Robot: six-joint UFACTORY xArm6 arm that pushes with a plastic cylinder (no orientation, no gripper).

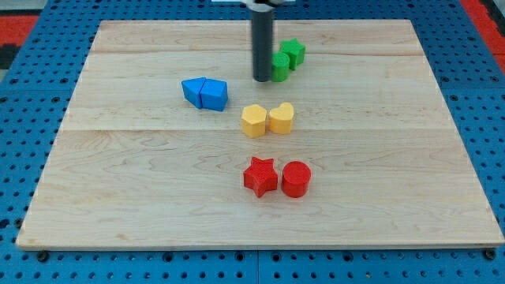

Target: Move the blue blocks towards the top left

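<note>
Moving beside the green blocks (287,58), my tip (262,79) sits right of blue blocks (205,93).

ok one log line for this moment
my tip: beside green blocks, right of blue blocks, apart | blue blocks: touching, upper middle, not top left

rod (262,39) cut off at the view's top, hiding part of green block (280,66)
</note>
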